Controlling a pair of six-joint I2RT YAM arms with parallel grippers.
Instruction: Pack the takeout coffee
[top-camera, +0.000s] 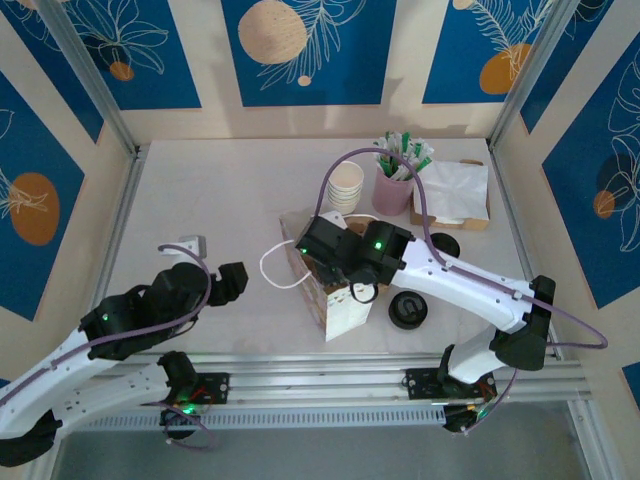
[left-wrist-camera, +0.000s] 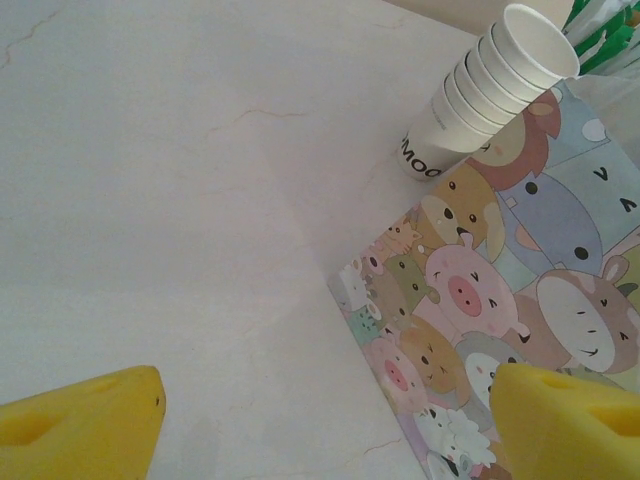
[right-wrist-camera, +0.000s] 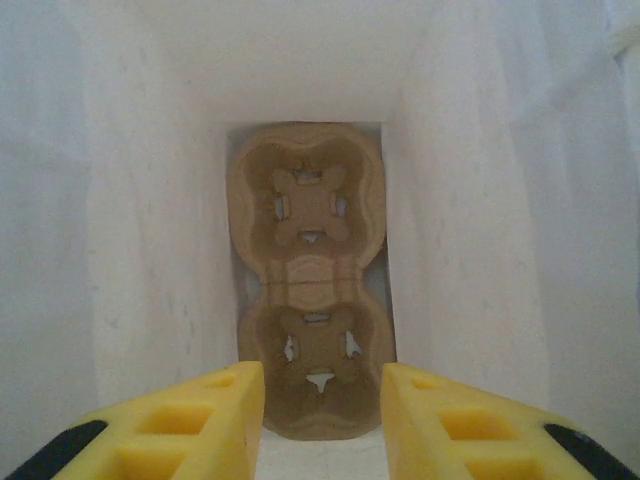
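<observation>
The table (top-camera: 220, 190) holds the whole kit. At its centre the paper bag (top-camera: 345, 312) stands upright with its mouth up, so it can be loaded from above. The right arm reaches in from 4 o'clock and holds the right gripper (top-camera: 325, 245) over that mouth.

In its wrist view the right gripper (right-wrist-camera: 322, 385) is partly open with nothing between its fingers. It looks straight down the white walls at the cardboard cup carrier (right-wrist-camera: 310, 280), which lies flat on the bag's bottom with both sockets vacant. The base looks set, and filling it with cups seems to be what remains.

The left gripper (top-camera: 232, 280) hovers at 8 o'clock near the bag's cartoon-printed side. It is spread wide and grips nothing, and is probably there to steady the bag.

The stack of paper cups (top-camera: 345, 187) stands nested at 12 o'clock, just beyond the bag and handy for either arm.

One black lid (top-camera: 408, 310) lies at 5 o'clock near the bag's foot.
</observation>
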